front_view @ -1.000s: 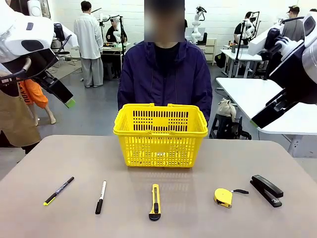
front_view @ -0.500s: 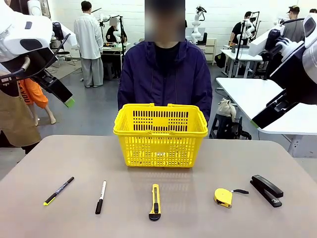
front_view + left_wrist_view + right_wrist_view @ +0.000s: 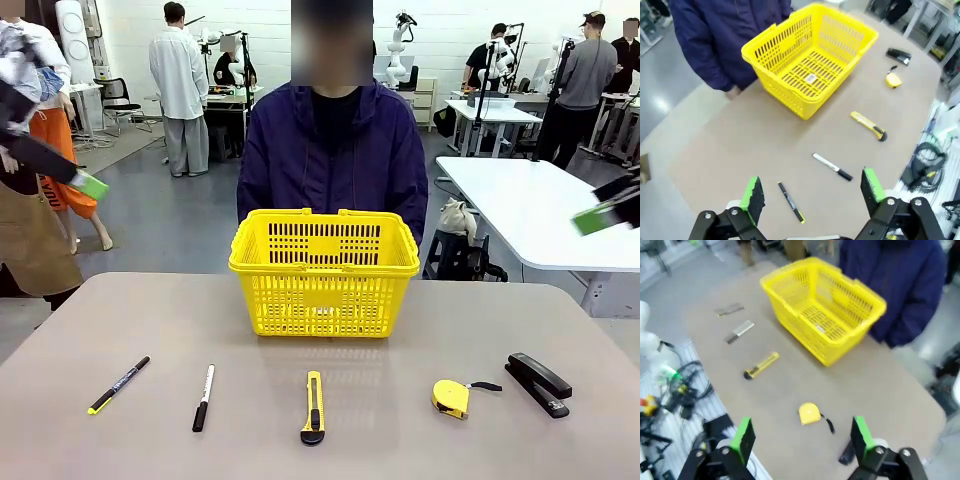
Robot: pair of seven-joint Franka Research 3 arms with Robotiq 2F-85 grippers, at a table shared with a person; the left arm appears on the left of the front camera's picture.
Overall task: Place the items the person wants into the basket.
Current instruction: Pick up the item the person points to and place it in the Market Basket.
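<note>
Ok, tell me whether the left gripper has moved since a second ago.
Yes. The left gripper has pulled back up and left, farther from the basket, in the front view.

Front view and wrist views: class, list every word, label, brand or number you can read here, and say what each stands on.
No text here is clear enough to quote.
On the floor of the basket, a white sticker: too blurred to read.
Along the black pen, pale print: too small to read.
On the white marker, faint dark marks: too small to read.
</note>
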